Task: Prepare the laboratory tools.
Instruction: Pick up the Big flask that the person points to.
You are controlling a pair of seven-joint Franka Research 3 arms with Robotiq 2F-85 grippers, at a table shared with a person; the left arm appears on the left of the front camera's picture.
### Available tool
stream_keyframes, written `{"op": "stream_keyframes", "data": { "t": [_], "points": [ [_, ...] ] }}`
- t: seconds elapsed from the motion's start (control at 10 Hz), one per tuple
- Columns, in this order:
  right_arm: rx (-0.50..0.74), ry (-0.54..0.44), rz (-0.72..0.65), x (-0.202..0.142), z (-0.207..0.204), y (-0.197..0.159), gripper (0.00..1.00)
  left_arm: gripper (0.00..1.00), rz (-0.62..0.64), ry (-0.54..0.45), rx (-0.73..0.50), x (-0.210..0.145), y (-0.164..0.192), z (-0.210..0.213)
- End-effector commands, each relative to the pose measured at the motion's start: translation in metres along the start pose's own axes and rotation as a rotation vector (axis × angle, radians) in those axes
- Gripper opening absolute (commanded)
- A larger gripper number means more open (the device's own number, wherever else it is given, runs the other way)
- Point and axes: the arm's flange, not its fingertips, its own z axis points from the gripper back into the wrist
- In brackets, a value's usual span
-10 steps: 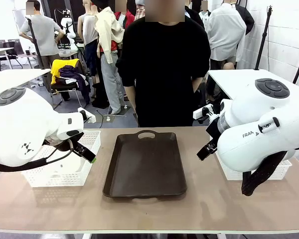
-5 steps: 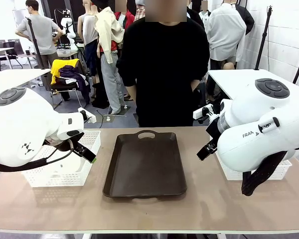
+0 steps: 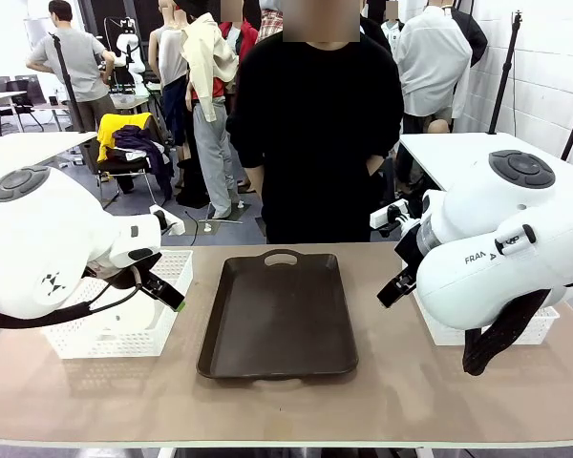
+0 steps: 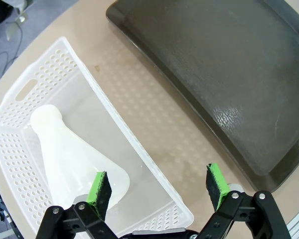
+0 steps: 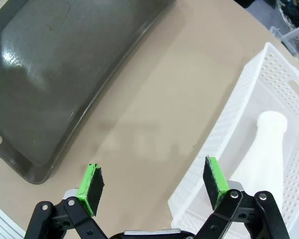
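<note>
The left flask (image 4: 65, 154) lies in the left basket (image 4: 52, 67), its base partly covered by a pad of the left gripper (image 4: 158, 188). The right flask (image 5: 264, 149) lies in the right basket (image 5: 229, 134), its base cut off behind the right gripper (image 5: 153, 184). Both sets of jaws are spread wide and nothing is held. The tray (image 3: 277, 315) is set between the baskets on the worktop (image 3: 286, 410). No change from the earlier frames is noted.
</note>
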Motion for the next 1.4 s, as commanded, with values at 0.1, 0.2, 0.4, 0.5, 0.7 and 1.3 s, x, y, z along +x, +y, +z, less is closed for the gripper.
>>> {"op": "stream_keyframes", "data": {
  "t": [0.1,0.2,0.4,0.5,0.7,1.3],
  "points": [
    [0.051,-0.017,-0.04,0.005,0.052,-0.027,1.0,1.0,0.064,-0.084,-0.077,0.012,0.011,0.046],
    [0.127,-0.037,-0.074,0.006,0.073,-0.041,1.0,1.0,0.108,-0.112,-0.145,0.014,0.022,0.062],
    [0.374,-0.024,-0.191,0.001,0.107,-0.082,1.0,1.0,0.234,-0.145,-0.379,0.013,0.054,0.084],
    [0.498,-0.024,-0.21,-0.005,0.112,-0.105,1.0,1.0,0.3,-0.143,-0.458,0.008,0.071,0.088],
    [0.789,-0.023,-0.258,-0.013,0.1,-0.146,1.0,1.0,0.453,-0.165,-0.63,-0.001,0.099,0.088],
    [1.148,0.029,-0.482,-0.021,0.016,-0.192,1.0,1.0,0.688,-0.126,-0.934,-0.024,0.131,0.056]
  ]
}}
